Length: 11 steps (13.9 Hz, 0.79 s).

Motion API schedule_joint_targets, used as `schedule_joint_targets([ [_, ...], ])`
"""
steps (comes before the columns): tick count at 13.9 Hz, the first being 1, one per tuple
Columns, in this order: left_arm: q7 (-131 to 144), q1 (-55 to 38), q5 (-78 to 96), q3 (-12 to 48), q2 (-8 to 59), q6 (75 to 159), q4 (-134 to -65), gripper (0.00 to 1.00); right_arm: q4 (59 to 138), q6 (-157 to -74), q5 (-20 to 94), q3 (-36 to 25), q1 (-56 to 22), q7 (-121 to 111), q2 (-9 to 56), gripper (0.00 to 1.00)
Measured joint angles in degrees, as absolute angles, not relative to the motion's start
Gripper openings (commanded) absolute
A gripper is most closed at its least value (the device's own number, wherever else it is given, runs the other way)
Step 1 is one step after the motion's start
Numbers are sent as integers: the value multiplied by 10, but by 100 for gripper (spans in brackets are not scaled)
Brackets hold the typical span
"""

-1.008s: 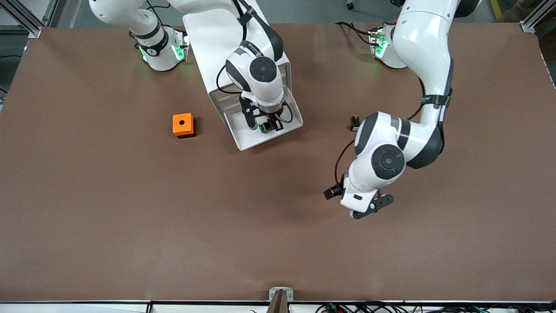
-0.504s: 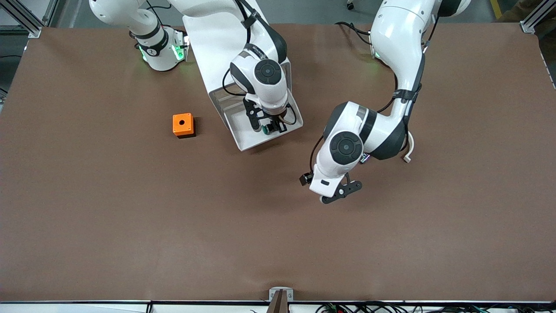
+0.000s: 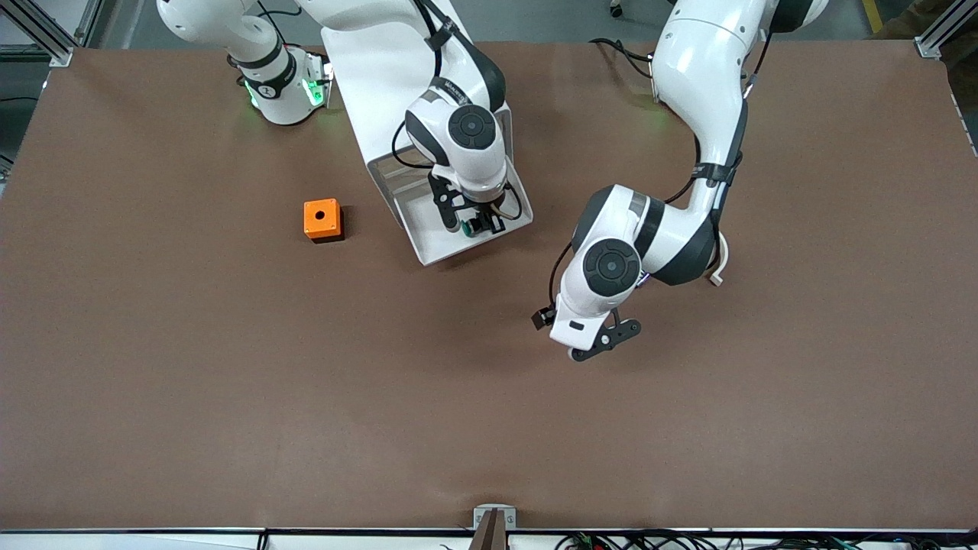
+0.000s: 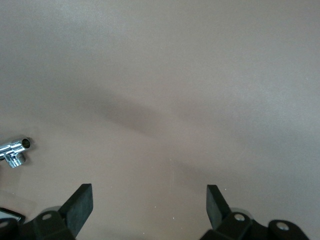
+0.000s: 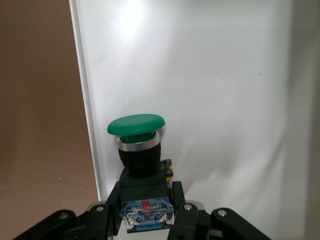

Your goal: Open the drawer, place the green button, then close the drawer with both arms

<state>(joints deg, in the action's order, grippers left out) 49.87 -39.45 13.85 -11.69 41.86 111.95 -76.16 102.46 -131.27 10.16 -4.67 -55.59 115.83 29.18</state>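
Gripping button (image 5: pixel 136 145), drawer (image 3: pixel 439 246) rim close — table (image 3: pixel 229 382) open

The front camera looks steeply down from high across the brown counter (image 3: pixel 229 382), facing both bases along the frame's top. Each wrist camera sits close above its claw's fingers: the left sees counter and a chrome fitting, the right the white drawer (image 5: pixel 200 75), shared with the front view.

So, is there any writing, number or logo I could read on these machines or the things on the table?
"1": as best it reads, on a round sticker on the right arm's base ring.
Too small to read: white lettering on the right arm's black band.
Too blurred to read: a red strip on the button.
No text shows on the orange box, the drawer or the left arm.
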Motion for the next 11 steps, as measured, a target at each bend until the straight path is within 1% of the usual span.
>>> schedule_joint_targets([
  [3,503,-395,139,-117,421,1119,-764,100,1024,-1312,102,-47,-556,1159,292,0],
  [4,503,-395,139,-117,422,1119,-764,100,1024,-1312,102,-47,-556,1159,292,23],
  [5,503,-395,139,-117,423,1119,-764,100,1024,-1310,102,-47,-556,1159,292,99],
  [9,505,-395,139,-117,423,1120,-764,100,1023,-1300,101,-47,-556,1159,294,100],
  [11,506,-394,139,-117,423,1119,-765,100,1002,-1257,101,-49,-556,1156,295,100],
])
